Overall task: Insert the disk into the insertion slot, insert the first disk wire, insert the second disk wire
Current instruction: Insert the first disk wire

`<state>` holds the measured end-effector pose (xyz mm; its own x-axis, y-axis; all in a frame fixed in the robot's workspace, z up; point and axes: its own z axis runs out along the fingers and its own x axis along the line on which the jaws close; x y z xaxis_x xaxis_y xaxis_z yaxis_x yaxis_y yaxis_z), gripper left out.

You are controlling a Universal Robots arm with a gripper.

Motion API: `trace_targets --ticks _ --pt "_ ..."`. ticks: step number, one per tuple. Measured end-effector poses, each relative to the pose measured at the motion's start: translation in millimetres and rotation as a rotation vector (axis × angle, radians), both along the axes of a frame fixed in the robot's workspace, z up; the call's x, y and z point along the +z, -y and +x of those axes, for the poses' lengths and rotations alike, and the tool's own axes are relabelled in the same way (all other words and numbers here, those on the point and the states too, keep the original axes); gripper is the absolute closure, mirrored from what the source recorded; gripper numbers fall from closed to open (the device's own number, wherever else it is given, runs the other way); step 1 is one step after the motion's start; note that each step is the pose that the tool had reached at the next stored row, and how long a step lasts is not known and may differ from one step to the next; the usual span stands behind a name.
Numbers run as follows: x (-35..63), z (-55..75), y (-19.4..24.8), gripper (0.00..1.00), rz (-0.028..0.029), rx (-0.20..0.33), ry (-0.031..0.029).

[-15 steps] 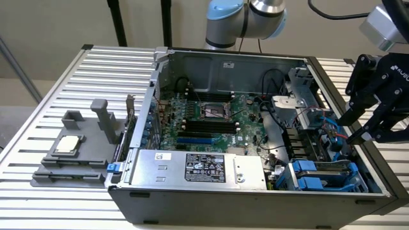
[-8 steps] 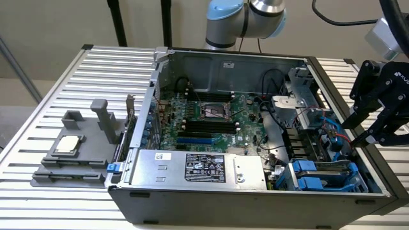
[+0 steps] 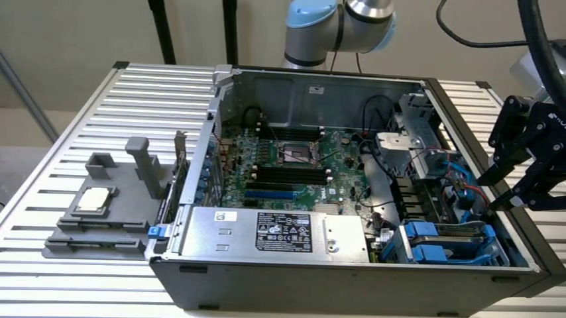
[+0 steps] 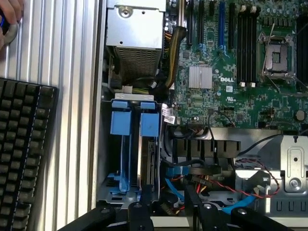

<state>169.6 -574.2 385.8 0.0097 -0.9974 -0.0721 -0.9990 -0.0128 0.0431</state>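
The gripper [image 4: 166,206] hangs over the end of the insertion slot [image 4: 114,186] that is far from the power-supply box [image 4: 134,29]. Its two black fingers [image 4: 139,211] are spread apart and hold nothing. Right under them, just beside that end of the slot, lie loose blue wires [image 4: 174,186] and a thin red wire [image 4: 231,185].

The disk [image 4: 150,163] looks like it sits inside the slot, but the bay is dark, so I am not sure it is pushed all the way in. It stands on its thin edge. Its long side runs along the slot. Its blue handle [image 4: 149,124] points to the power-supply box, and its other end points to the wires.

What could go wrong? The fingers could catch in the tangle of wires and pull one loose. A plug could go in crooked and bend, because the disk's wire end sits deep and is hard to see.

Past the slot is the green motherboard [image 4: 231,91]. On the slot's other side, outside the case, lies a keyboard [image 4: 24,159], with a person's hand [image 4: 7,21] beyond it.
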Motion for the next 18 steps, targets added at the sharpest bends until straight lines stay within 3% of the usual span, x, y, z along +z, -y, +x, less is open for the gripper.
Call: trace_targets --ticks 7,13,15,18 --pt "-12.6 0.3 -1.0 0.6 -0.0113 0.0 0.0001" --pt "-19.7 -6.6 -3.0 0.6 -0.0334 0.0 0.0016" --pt "-21.9 -10.5 -5.9 0.6 -0.0386 0.001 0.0043" --pt "-23.8 -11.1 -12.7 0.6 -0.041 0.001 0.0069"
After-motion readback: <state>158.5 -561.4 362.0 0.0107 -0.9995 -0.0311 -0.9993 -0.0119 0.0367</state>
